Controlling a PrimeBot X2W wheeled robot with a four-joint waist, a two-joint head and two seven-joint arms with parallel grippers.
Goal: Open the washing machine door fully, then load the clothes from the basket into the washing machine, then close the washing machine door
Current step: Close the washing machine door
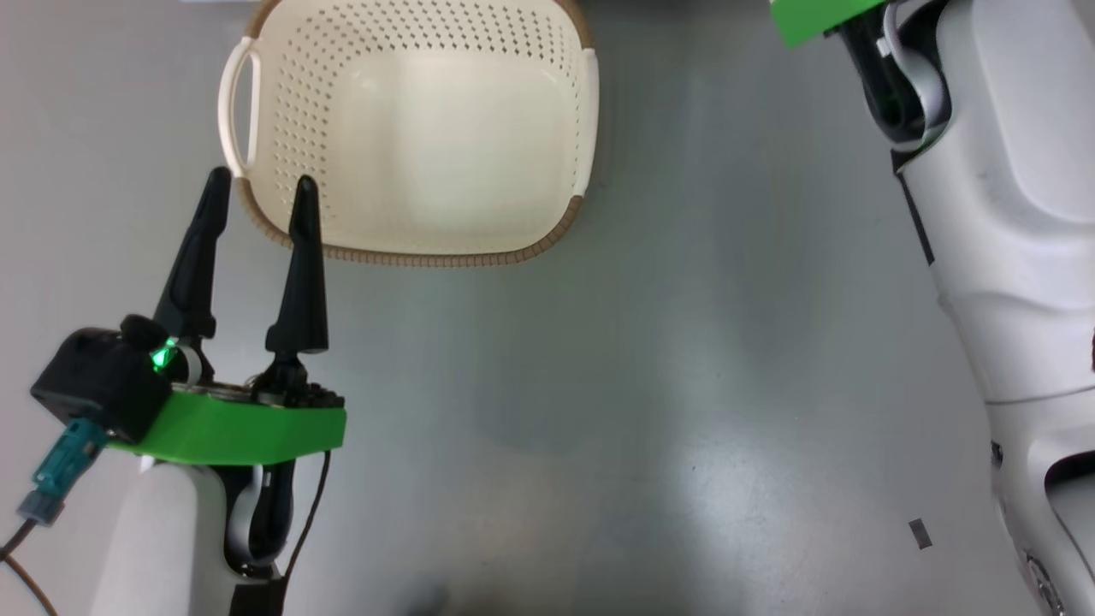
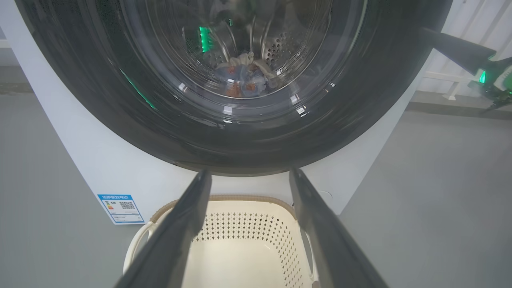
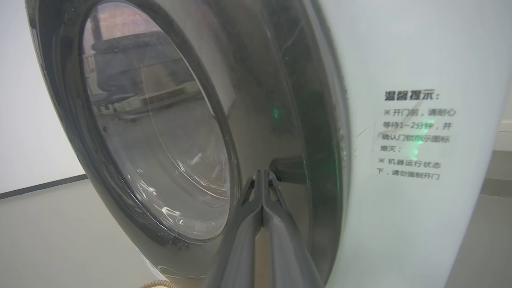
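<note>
The washing machine (image 2: 100, 160) is white, and its glossy black round door (image 2: 120, 100) lies against its front. Through the glass I see the clothes (image 2: 242, 78), blue, orange and cream, in the steel drum. The cream basket (image 1: 411, 252) stands empty on the floor before the machine, its brown rim (image 2: 240, 198) showing below the door. My left gripper (image 1: 259, 180) is open with nothing between its fingers, hovering at the basket's near left corner (image 2: 250, 173). My right gripper (image 3: 262, 173) is shut, its tips on the door's black ring near the edge (image 2: 432, 36).
Grey floor surrounds the basket. My pale right forearm (image 1: 1009, 214) runs down the right side of the head view. A blue label (image 2: 120, 208) sits low on the machine's front, and a printed notice (image 3: 416, 134) beside the door.
</note>
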